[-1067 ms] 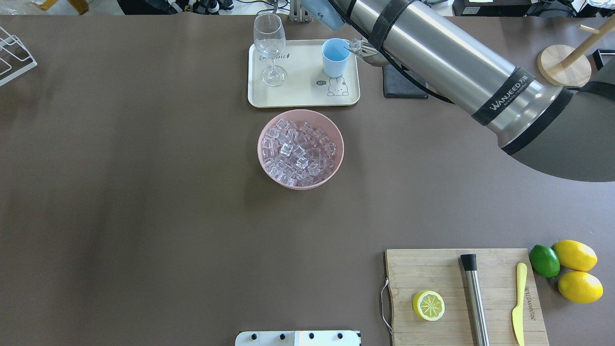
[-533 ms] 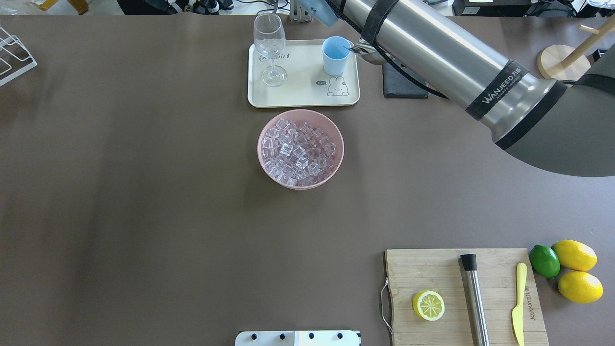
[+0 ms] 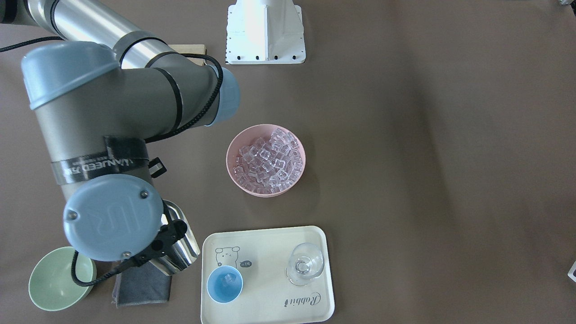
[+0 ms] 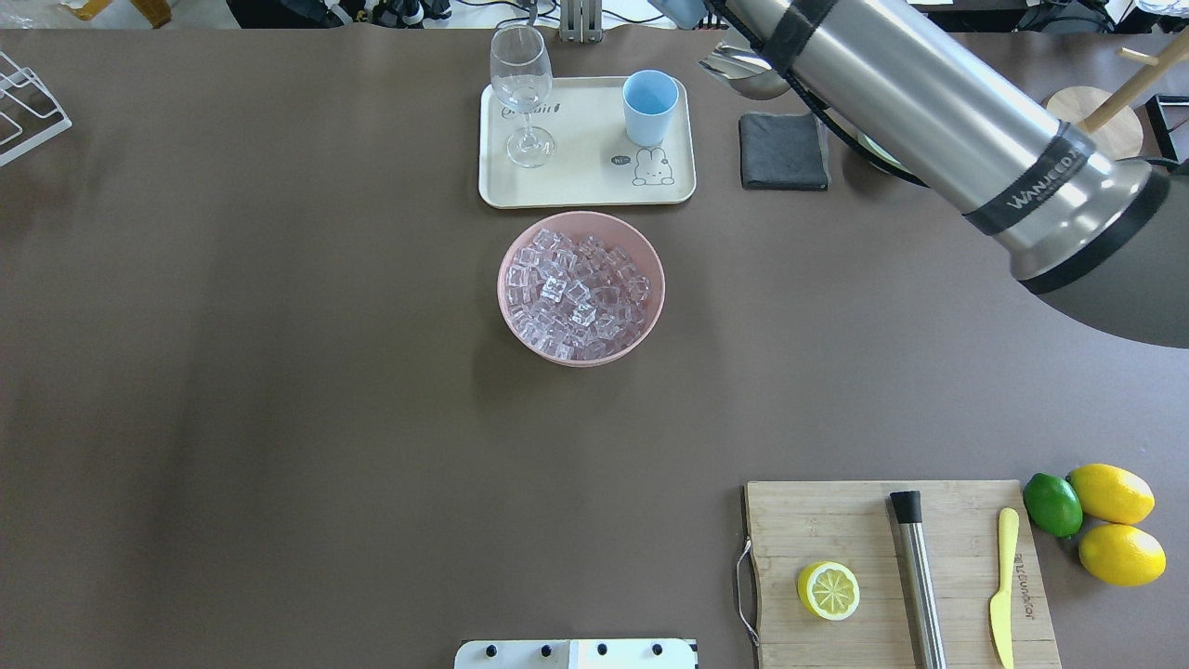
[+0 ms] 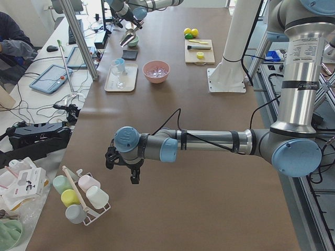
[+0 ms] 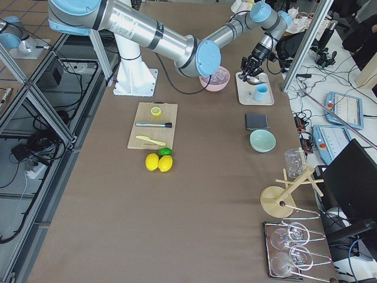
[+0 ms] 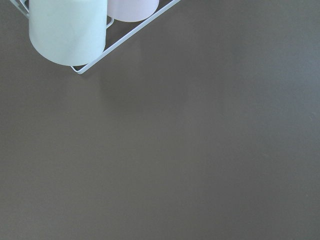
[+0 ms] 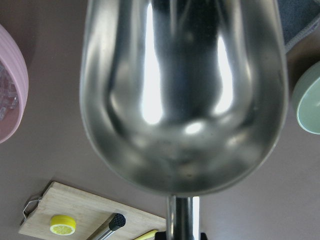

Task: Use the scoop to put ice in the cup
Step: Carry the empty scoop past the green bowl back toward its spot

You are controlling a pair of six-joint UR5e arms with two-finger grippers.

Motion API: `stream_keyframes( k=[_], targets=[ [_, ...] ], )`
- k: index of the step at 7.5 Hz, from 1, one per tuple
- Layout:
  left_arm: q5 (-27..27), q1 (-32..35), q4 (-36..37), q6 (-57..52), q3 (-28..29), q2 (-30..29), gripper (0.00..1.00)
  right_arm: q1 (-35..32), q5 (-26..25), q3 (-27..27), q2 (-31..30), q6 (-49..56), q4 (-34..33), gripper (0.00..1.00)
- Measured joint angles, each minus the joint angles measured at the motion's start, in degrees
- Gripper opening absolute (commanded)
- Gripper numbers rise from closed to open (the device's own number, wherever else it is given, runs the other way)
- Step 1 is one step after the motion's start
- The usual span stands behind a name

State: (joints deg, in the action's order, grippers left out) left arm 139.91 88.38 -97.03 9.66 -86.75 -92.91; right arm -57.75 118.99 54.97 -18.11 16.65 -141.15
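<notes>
A: Item one, ice [image 3: 228,279]?
B: At least one cube lies in the cup [image 3: 224,284]. The bulk is heaped in the pink bowl [image 3: 233,174], mid-table.
A: Cup, location?
B: Upright on the tray [image 3: 270,238], at the corner nearest the arm. A glass [image 3: 305,265] stands at the tray's other end, well apart from it.
A: Scoop [image 8: 182,90]?
B: Pan empty and bright, nothing clinging. It is held off the table just beside the tray, above a dark cloth [image 3: 141,288], with a green bowl [image 3: 54,283] beyond that.
A: Right gripper [image 3: 166,238]?
B: Clenched on the scoop's handle. Left gripper [image 5: 123,166]: far end of the table, near some pastel mugs [image 5: 69,197], seen from one side only. Released, empty.
A: Step in hand?
B: By my reading, the unloading is finished. Next is another load, or parking the scoop. For another load:
- Carry the pan level to the pink bowl.
- Enter the heap low and shallow, so the bowl does not slide.
- Lift level.
- Tip slowly over the cup's centre. Its mouth looks no wider than the pan.
</notes>
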Motion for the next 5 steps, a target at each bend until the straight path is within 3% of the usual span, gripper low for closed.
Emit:
stream_keyframes(
  k=[3, 5],
  targets=[
    [0.0, -0.3, 0.0, 0.0, 0.0, -0.2, 0.98, -4.1, 1.5, 22.6, -15.0, -5.4, -3.6, 0.0],
    [0.2, -0.5, 0.0, 0.0, -1.1, -0.1, 0.98, -5.8, 4.9, 37.2, -28.2, -14.8, -1.5, 0.0]
  ],
)
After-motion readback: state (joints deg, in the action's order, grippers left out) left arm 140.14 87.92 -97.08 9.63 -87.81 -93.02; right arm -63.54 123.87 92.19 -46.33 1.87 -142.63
